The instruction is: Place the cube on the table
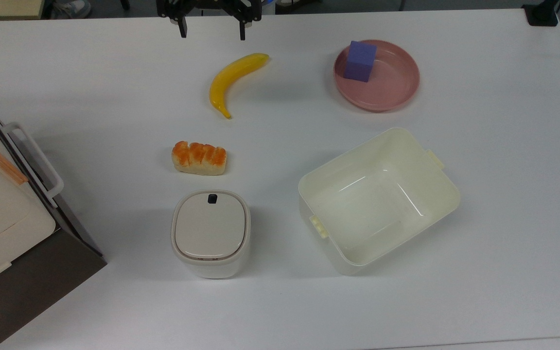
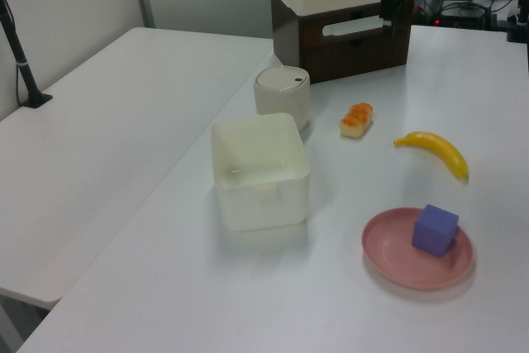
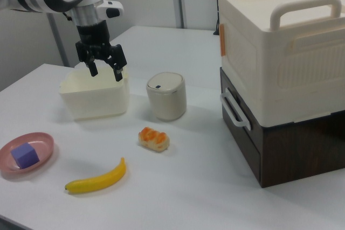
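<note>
Our pincer (image 1: 212, 33) hangs open and empty, well apart from the cube (image 1: 360, 61), which sits on the plate (image 1: 392, 92) beyond the banana (image 1: 234, 80). We judge nothing done yet: reaching, gripping and setting it on the counter (image 1: 503, 146) all remain.

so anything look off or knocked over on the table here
Nothing stands out. The cube sits flat on the pink plate, the tub and lidded bin stand upright, and the banana and bread lie intact on the table. No spills.

White desk (image 1: 503, 194), pink plate (image 1: 392, 95) near the top view's upper right, yellow banana (image 1: 231, 80), bread piece (image 1: 199, 158), lidded cream bin (image 1: 210, 232), open cream tub (image 1: 377, 199), stacked drawer unit (image 1: 12, 218) at the top view's left
</note>
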Action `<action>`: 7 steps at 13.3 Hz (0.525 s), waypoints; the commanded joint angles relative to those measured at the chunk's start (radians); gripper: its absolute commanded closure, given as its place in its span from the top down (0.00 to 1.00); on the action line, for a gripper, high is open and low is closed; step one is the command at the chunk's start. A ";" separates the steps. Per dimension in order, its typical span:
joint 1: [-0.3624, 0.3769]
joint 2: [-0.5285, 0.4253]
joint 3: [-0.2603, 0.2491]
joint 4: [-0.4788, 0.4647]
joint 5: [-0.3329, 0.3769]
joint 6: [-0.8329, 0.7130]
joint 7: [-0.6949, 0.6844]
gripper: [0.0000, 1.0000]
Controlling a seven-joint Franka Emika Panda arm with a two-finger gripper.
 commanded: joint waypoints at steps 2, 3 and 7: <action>0.002 -0.010 -0.003 -0.018 0.015 0.013 0.001 1.00; 0.002 -0.010 -0.003 -0.016 0.015 0.017 -0.001 1.00; 0.002 -0.010 -0.003 -0.018 0.015 0.017 -0.001 1.00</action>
